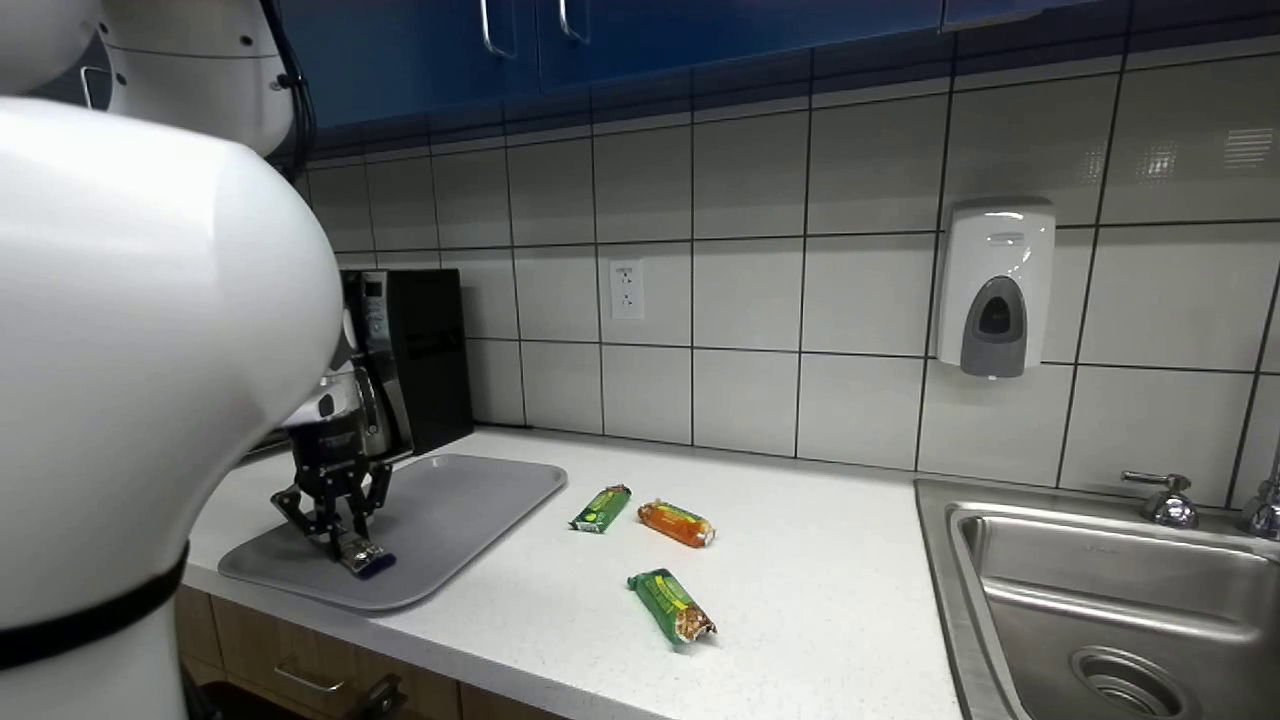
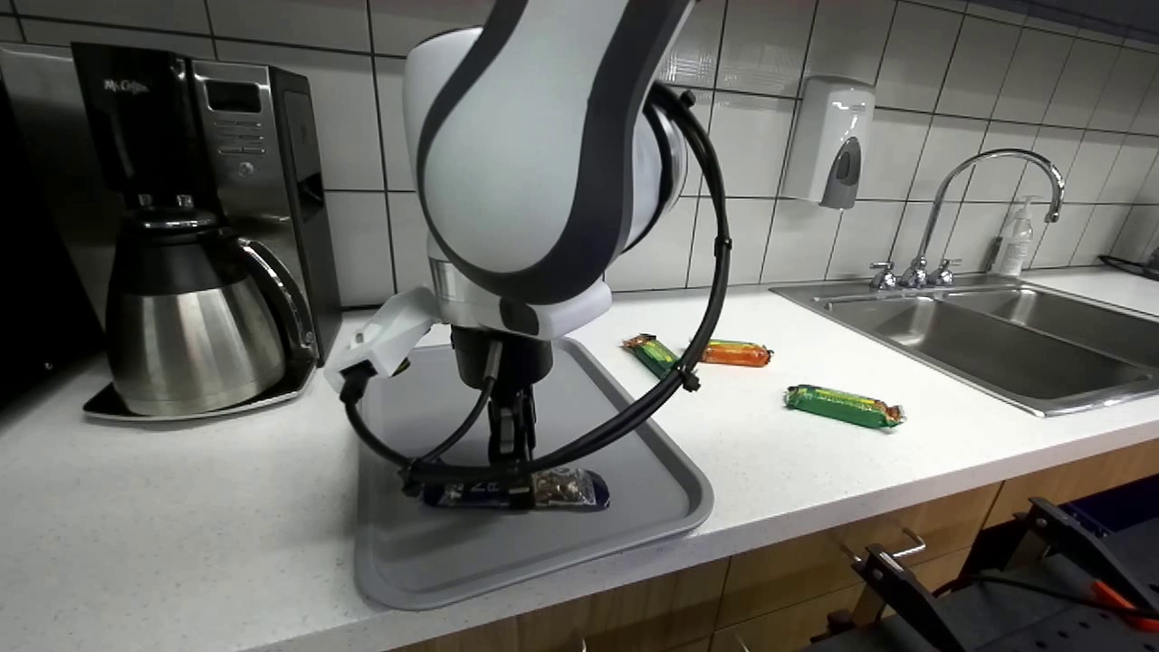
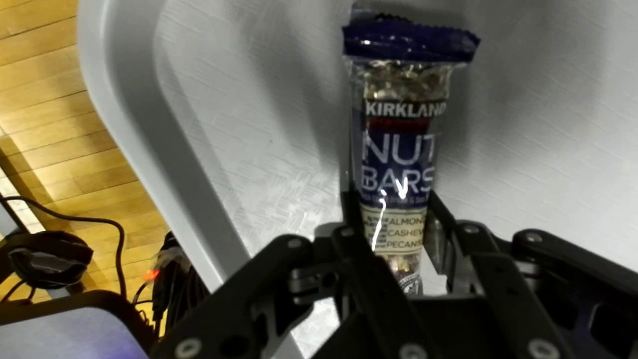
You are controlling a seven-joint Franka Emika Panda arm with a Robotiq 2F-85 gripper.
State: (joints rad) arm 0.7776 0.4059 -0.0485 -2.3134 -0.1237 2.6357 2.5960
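Pinching the nut bar [image 3: 398,154] near its middle: tool [image 3: 396,219] jaws sit one per long side, clearest in wrist view. Bar's printed side faces the wrist cam, dark blue end pointing away from tool. Directly below tool + bar: grey tray [image 1: 480,500], on the white tabletop [image 1: 820,560]. Bar touching tray or just clear of it? Can't tell.

Off the tray, R of tool in both exterior views: green bar [image 1: 602,508] nearest, orange bar [image 1: 678,523] just beside it, 2nd green bar [image 1: 672,605] a bit apart from those. Sink [image 1: 1100,600] same side, well apart from tool, w/ dispenser [image 1: 995,290] higher than tool on tiled wall [image 1: 870,300]. Coffee maker [image 2: 240,145] L of tool in an exterior view; black cable [image 2: 723,226] loops down in front of tool there.
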